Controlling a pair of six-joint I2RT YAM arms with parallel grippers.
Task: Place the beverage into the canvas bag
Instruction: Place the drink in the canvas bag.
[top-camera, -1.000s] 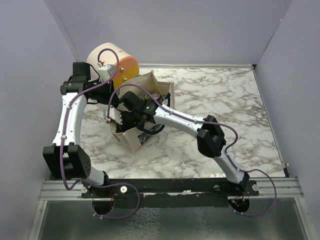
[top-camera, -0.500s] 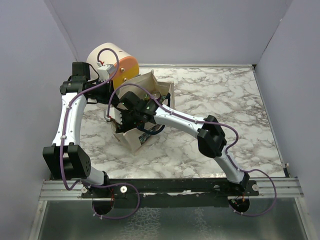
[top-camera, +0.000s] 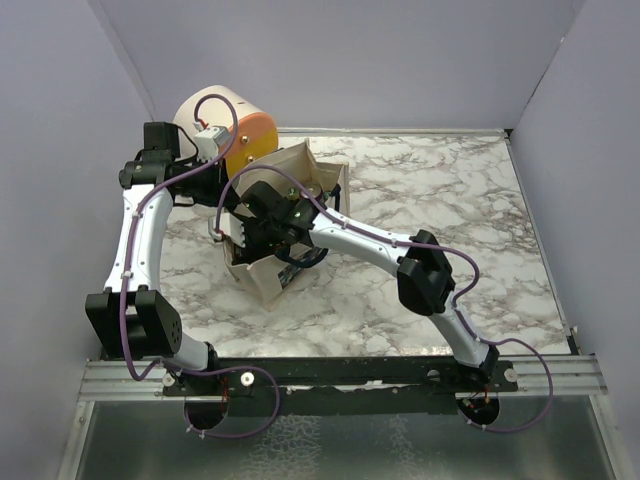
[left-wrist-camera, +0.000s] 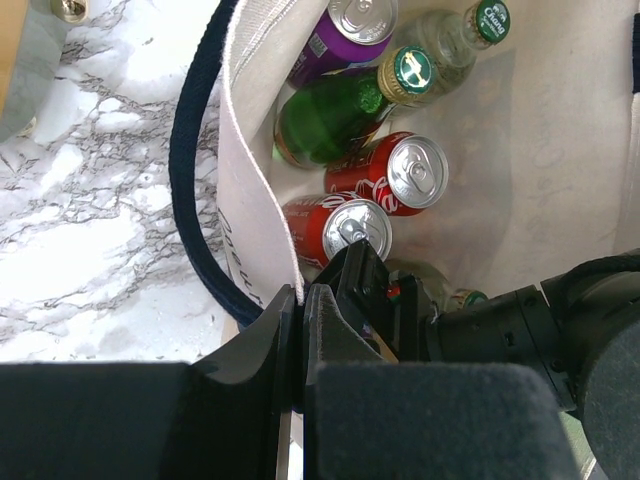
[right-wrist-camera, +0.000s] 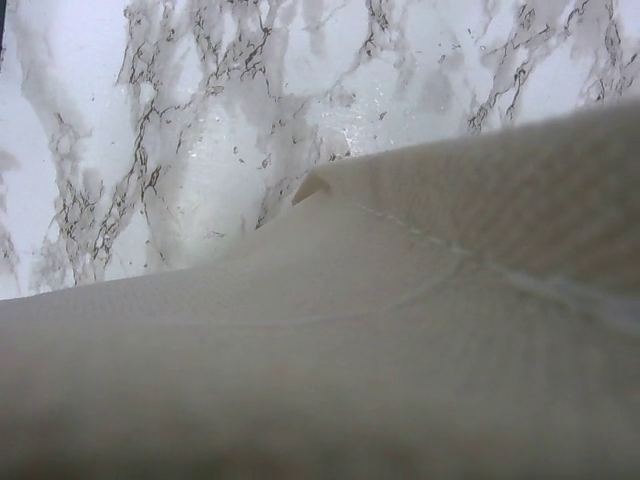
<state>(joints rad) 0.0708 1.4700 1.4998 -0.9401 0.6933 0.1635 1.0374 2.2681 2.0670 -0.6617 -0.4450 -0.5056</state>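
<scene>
At the left wrist, grip: the left gripper (left-wrist-camera: 302, 300) has its fingers pressed together on the rim of the canvas bag (left-wrist-camera: 250, 190), apparently to hold the mouth wide for the other arm.
Strap: the navy strap (left-wrist-camera: 190, 180) hangs outside the pinched wall, over the marble table (left-wrist-camera: 80, 210).
Contents: a purple can (left-wrist-camera: 355, 25), a clear bottle (left-wrist-camera: 455, 40), a green bottle (left-wrist-camera: 335, 115), a far red can (left-wrist-camera: 405, 178) and a near red can (left-wrist-camera: 335, 228) lie packed together inside the bag.
Right gripper: the right gripper (left-wrist-camera: 372, 278) is down inside the bag, just over the near red can. I cannot tell whether its fingers are apart or together.
The beverage: a pale bottle (left-wrist-camera: 447, 298) with a green cap, mostly hidden beside that gripper, is probably the drink being placed. It already sits within the bag's walls.
Right wrist view: only beige cloth close to the lens and marble beyond, with no fingers showing.
Top view: the bag stands on the table's left half, just in front of the cream-and-orange drum (top-camera: 225, 125). The left arm reaches its left rim, and the right arm crosses over and dips into the mouth.
Step in hand: likely letting go of the drink and drawing out.
</scene>
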